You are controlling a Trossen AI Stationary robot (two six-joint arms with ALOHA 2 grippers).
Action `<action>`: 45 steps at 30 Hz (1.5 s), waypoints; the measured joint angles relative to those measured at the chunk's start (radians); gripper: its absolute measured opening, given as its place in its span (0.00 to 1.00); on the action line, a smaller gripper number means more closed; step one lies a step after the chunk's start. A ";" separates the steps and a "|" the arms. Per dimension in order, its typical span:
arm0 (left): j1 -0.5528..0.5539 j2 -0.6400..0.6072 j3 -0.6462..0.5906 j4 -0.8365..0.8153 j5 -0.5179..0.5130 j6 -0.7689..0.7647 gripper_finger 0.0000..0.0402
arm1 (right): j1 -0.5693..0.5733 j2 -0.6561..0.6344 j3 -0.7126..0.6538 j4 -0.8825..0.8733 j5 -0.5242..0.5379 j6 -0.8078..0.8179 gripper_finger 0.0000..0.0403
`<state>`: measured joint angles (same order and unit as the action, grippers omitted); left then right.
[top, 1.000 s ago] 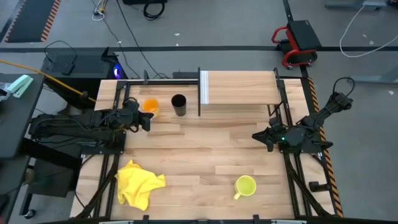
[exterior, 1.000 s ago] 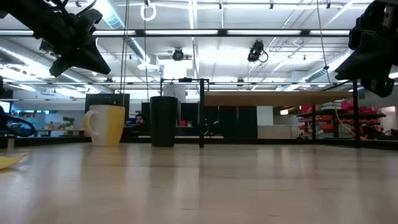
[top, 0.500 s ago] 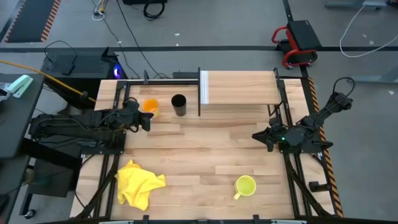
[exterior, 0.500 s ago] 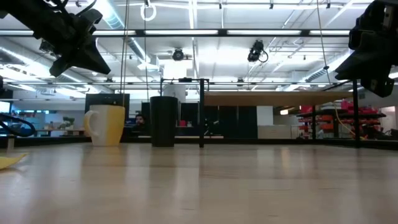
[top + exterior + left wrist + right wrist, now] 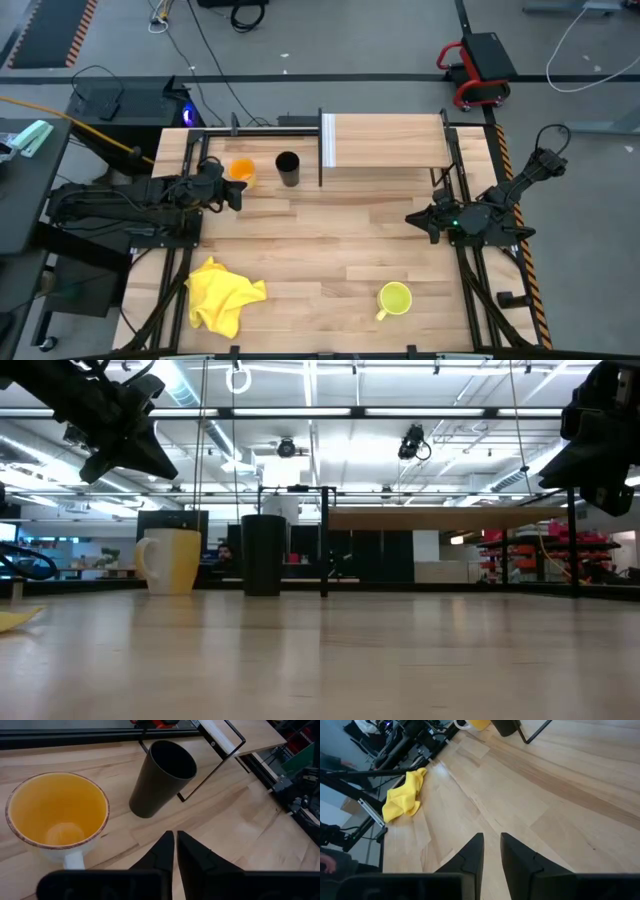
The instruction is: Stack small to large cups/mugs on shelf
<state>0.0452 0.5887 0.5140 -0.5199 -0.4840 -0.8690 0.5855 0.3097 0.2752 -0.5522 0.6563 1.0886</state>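
Note the left gripper (image 5: pixel 175 851): jaws nearly closed, a thin slit between them, holding nothing. Its arm reaches in high from 9 o'clock, just beside the orange cup (image 5: pixel 242 171), with the black cup (image 5: pixel 287 168) next towards the shelf (image 5: pixel 385 140) at 12 o'clock. The right gripper (image 5: pixel 491 851) hangs at 3 o'clock, jaws slightly apart and empty. The mug (image 5: pixel 394 298) stands at 5 o'clock, the cloth (image 5: pixel 223 290) at 7 o'clock on the surface (image 5: pixel 330 240). You will find nothing moved since the earlier frames.
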 joint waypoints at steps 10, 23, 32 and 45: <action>0.000 0.000 0.000 0.000 0.000 0.000 0.09 | 0.000 0.000 0.000 0.000 0.000 0.000 0.18; 0.000 0.000 0.000 0.045 0.000 -0.076 0.06 | 0.000 0.000 0.000 0.004 0.000 0.021 0.18; 0.000 0.000 0.000 0.045 0.000 -0.172 0.09 | -0.001 0.001 0.025 0.063 0.099 0.346 0.18; 0.000 0.000 0.000 0.050 0.000 -0.211 0.06 | -0.001 0.014 0.148 0.583 0.105 -0.096 0.18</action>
<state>0.0452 0.5888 0.5140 -0.4697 -0.4839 -1.0797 0.5846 0.3241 0.4230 0.0304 0.7610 0.9927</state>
